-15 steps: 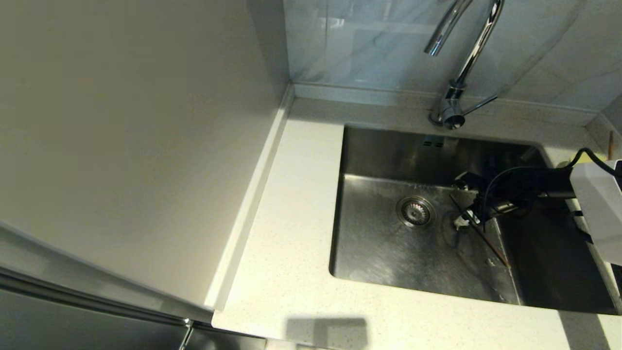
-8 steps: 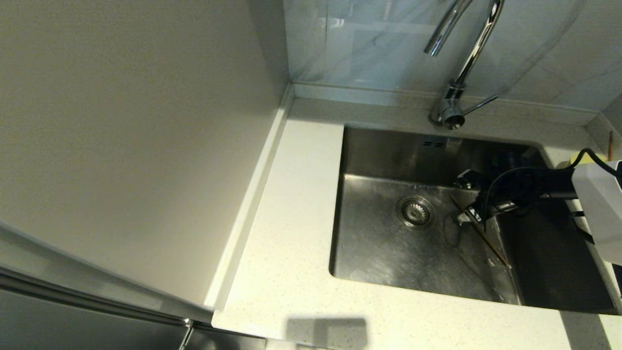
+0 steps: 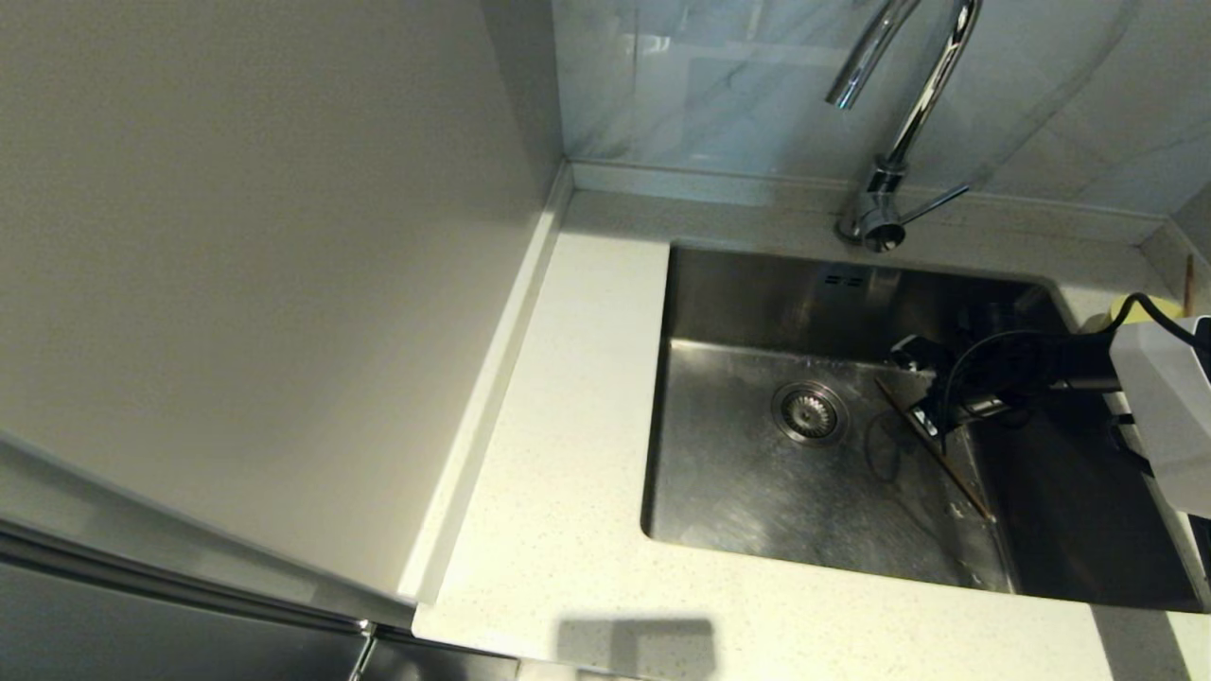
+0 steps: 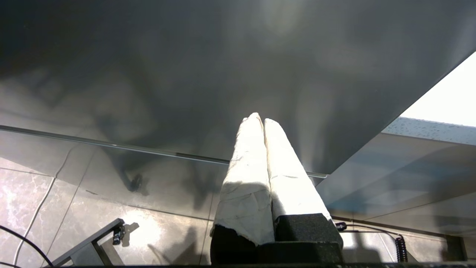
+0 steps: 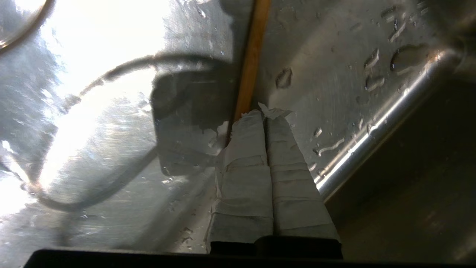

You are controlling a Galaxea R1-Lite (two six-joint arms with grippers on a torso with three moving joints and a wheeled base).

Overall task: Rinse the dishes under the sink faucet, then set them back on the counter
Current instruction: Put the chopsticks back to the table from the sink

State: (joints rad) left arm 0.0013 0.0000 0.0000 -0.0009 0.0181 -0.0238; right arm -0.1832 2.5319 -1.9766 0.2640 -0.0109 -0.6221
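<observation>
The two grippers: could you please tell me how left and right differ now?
The right gripper is down in the wet sink, tips beside a chopstick on its floor; the left gripper hangs by a dark cabinet front above a tiled floor. The head view shows the right gripper, not the left gripper. Both have pale wrapped fingers, shut.

Head view: you see even, warm light on the counter; dim sink floor with soft sheen | square shadow at the counter's near edge | right wrist view: strong glare whites out the wet steel beside the chopstick; nearest edge dark | left wrist view: dim, shadowed panel; bright overexposed corner.
</observation>
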